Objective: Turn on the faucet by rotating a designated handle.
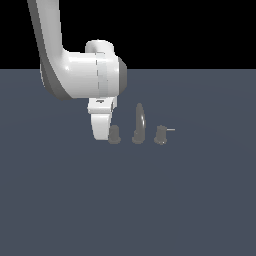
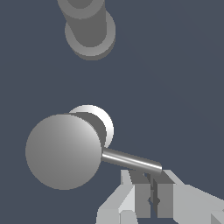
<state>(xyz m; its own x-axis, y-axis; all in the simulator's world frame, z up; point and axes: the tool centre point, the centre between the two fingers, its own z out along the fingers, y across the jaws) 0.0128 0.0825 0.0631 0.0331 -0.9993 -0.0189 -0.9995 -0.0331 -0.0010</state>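
1. The handle (image 1: 114,134) is a short stubby grey knob standing just left of centre in the exterior view, on the flat dark blue-grey floor (image 1: 150,200); in the wrist view it fills the middle left as a large round grey cap (image 2: 63,151), with its thin lever rod (image 2: 131,160) running out toward the lower right of that frame.
2. The gripper (image 1: 101,131) sits immediately on the exterior view's left of the handle, touching or nearly touching it; its white body hides the rod in that view.
3. In the wrist view the fingertips (image 2: 141,192) appear at the lower edge, just beyond the rod's free end; the jaws are almost closed, with only a thin dark slit between them; whether they pinch the rod end I cannot tell.
4. The arched spout (image 1: 139,124) of the faucet rises just right of the handle, tall and narrow with a glossy streak.
5. The twin knob (image 1: 160,135) stands further right, its thin rod pointing right.
6. The white arm (image 1: 80,75) comes down from the upper left.
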